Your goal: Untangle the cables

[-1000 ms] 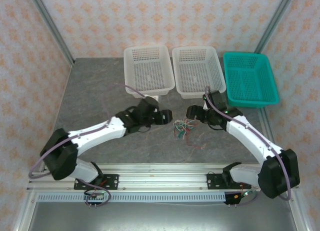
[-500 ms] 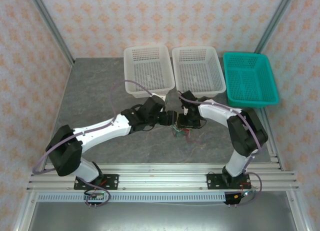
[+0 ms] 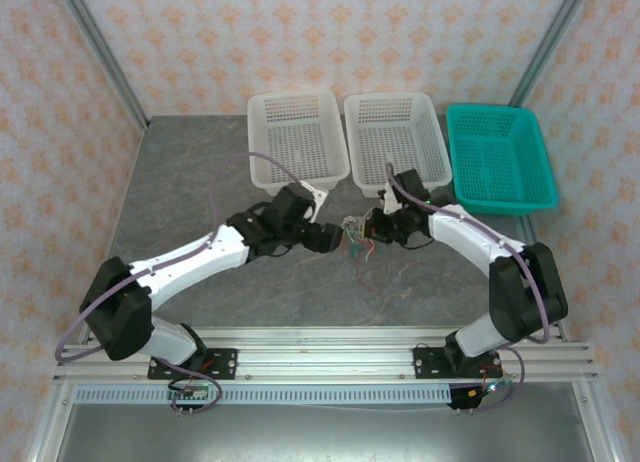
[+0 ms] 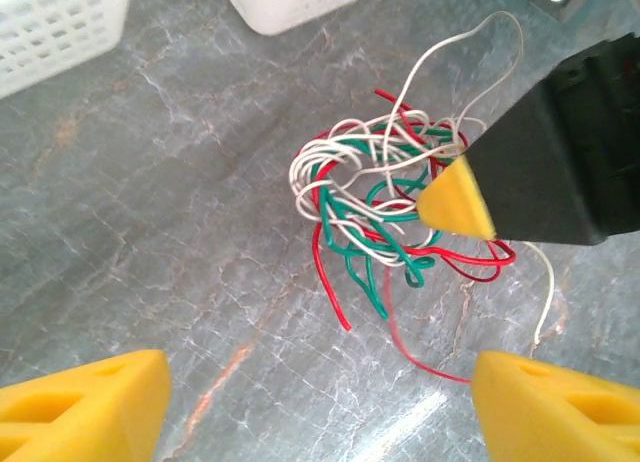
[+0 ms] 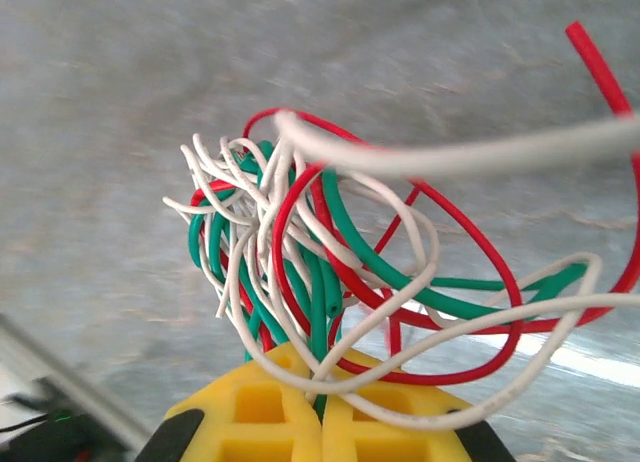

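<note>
grey tabletop [image 3: 190, 192] spreads open around cables [image 3: 355, 233], baskets [image 3: 297, 142] lining far edge.

The grey veined table [image 3: 190, 182] carries 3 slotted baskets along its far edge: a white basket [image 3: 297, 140], a second white basket [image 3: 396, 142] just beside it, a teal basket [image 3: 498, 158] (far right corner). Loose ends of the cables [image 3: 353, 240] trail mid-surface.

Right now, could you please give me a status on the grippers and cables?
Left gripper open, facing the cables. Right gripper shut on the cables, one tangled clump. White basket close beyond, not touching.
</note>
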